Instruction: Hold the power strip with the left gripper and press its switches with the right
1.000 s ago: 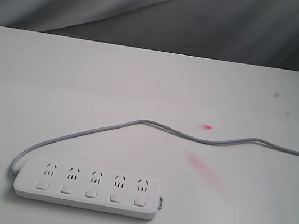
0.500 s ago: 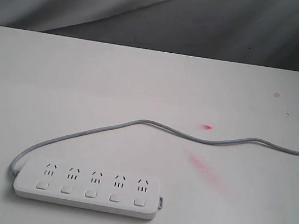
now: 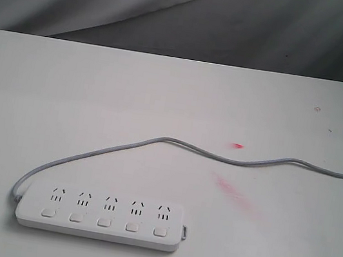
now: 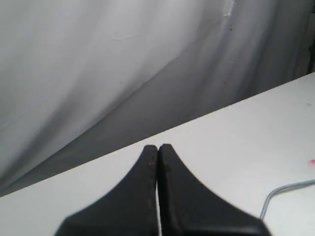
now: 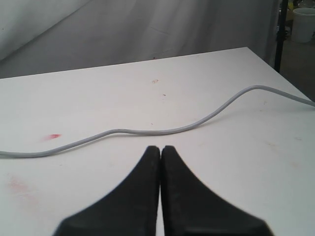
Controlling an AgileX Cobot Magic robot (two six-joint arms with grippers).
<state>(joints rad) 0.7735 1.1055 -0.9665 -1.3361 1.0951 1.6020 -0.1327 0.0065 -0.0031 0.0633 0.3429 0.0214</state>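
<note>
While one long flat white plastic power strip (image 3: 99,216) lies lower left on the matte white table (image 3: 164,95), its five rounded-square switches (image 3: 104,222) line up below five socket sets. One thin grey cord (image 3: 176,141) snakes right. Black left gripper (image 4: 158,150) and black right gripper (image 5: 160,150): fingers pressed together, holding nothing.

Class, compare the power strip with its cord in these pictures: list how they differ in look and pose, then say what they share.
1. The power strip is a broad, flat white bar; the cord is thin and grey.
2. The power strip lies straight; the cord curves away from it and winds off the right side of the exterior view.
Shared: both lie on the white table, joined at the strip's left end.
</note>
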